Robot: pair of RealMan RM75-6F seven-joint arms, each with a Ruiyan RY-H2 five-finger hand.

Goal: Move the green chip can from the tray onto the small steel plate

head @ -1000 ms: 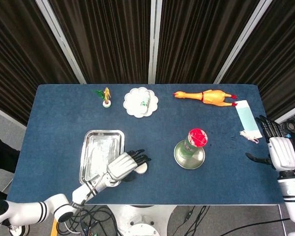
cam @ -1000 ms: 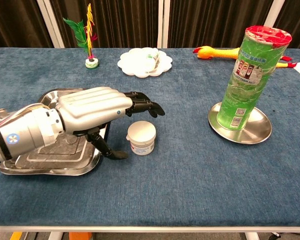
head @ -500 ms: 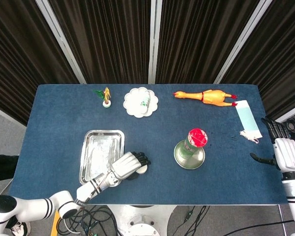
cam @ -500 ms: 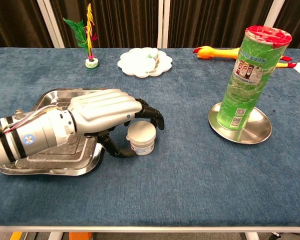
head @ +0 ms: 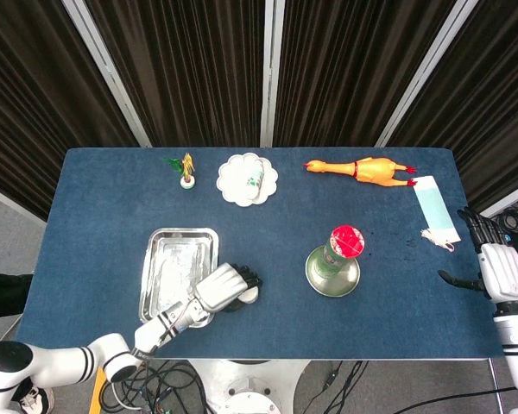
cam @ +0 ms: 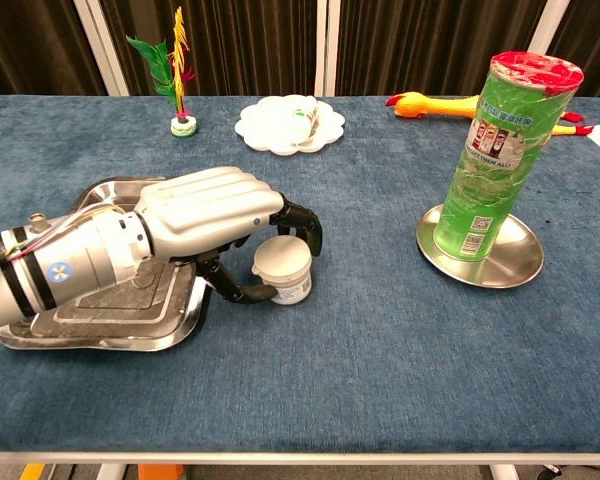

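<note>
The green chip can (cam: 505, 150) with a red lid (head: 346, 241) stands upright on the small steel plate (cam: 515, 262) right of the table's middle. The steel tray (head: 180, 263) lies at the front left with nothing on it. My left hand (cam: 210, 215) reaches over the tray's right edge, its fingers curled around a small white jar (cam: 285, 268) that sits on the cloth beside the tray. In the head view the left hand (head: 222, 287) covers most of the jar. My right hand (head: 499, 269) hovers open at the table's right edge, far from the can.
A white scalloped plate (head: 248, 178) and a feather toy (head: 186, 170) sit at the back. A yellow rubber chicken (head: 363, 168) lies at the back right, and a pale blue face mask (head: 435, 210) lies near the right edge.
My left hand's fingers, spread above the white jar a second ago, have curled down and closed around it. My right hand has drifted slightly at the table's edge.
</note>
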